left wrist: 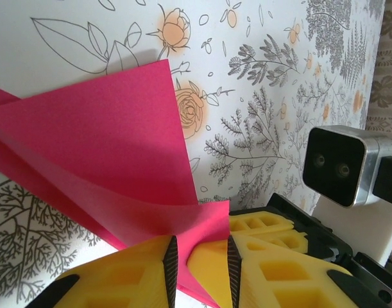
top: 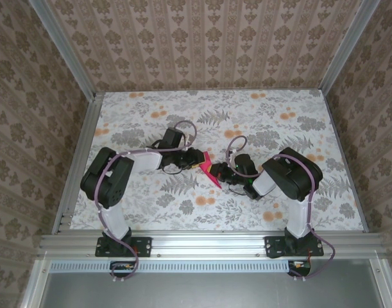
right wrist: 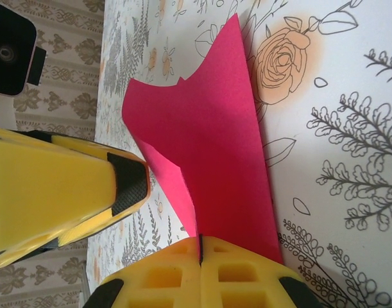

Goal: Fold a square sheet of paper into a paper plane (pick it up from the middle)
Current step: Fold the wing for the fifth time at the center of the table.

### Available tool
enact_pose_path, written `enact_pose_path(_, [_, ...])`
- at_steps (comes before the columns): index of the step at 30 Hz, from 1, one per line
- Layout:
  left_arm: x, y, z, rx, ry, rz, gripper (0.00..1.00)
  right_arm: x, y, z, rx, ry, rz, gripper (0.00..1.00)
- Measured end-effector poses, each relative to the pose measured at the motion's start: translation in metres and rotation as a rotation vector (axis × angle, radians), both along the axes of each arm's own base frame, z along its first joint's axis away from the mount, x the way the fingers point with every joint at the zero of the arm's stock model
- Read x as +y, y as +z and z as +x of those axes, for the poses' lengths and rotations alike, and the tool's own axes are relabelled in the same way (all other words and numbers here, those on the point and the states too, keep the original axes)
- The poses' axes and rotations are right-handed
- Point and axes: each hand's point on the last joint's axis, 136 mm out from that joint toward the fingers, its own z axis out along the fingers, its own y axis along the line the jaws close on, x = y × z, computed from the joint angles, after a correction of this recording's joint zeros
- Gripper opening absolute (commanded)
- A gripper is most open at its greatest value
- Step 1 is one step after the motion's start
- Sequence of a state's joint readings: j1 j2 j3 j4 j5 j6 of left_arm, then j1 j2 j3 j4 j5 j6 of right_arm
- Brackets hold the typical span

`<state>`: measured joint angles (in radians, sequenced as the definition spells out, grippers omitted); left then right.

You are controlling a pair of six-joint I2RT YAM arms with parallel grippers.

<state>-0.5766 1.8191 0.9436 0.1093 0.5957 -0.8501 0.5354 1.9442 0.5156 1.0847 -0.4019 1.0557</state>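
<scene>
The magenta-pink paper (top: 212,172) is folded into a slim pointed shape and is held off the table between the two arms, its tip pointing toward the near edge. My right gripper (right wrist: 200,240) is shut on one edge of the paper (right wrist: 215,141), whose layers fan out above the jaws. My left gripper (left wrist: 199,247) stands open by a narrow gap, and a flap of the paper (left wrist: 106,141) runs down between its pads without being clamped. From above, the left gripper (top: 197,163) meets the paper from the left and the right gripper (top: 222,174) from the right.
The floral tablecloth (top: 260,122) covers the table, and aluminium rails (top: 208,240) line the near edge. Patterned walls enclose the other sides. The right wrist's camera block (left wrist: 337,167) sits close to my left fingers, and a left finger (right wrist: 128,183) hangs just beside the right jaws.
</scene>
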Motion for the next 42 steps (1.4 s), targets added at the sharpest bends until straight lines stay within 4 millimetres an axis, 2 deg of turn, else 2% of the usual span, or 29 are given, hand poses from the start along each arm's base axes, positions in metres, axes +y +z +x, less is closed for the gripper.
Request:
enact_pose_path(5, [0.0,-0.007,0.0,0.012,0.0,0.008,0.29,0.0,0.0,0.0,0.004,0.003,0.0,0.0])
enact_pose_path(10, [-0.001,-0.006,0.002,0.008,0.001,0.006,0.29,0.001,0.0,0.0,0.01,0.01,0.001,0.02])
enact_pose_path(25, [0.003,-0.017,0.005,0.03,0.015,0.022,0.27,0.004,0.002,-0.001,0.035,0.041,-0.018,0.15])
enact_pose_path(42, [0.005,-0.017,0.007,0.038,0.027,0.021,0.27,-0.002,0.021,-0.017,0.019,0.14,-0.103,0.28])
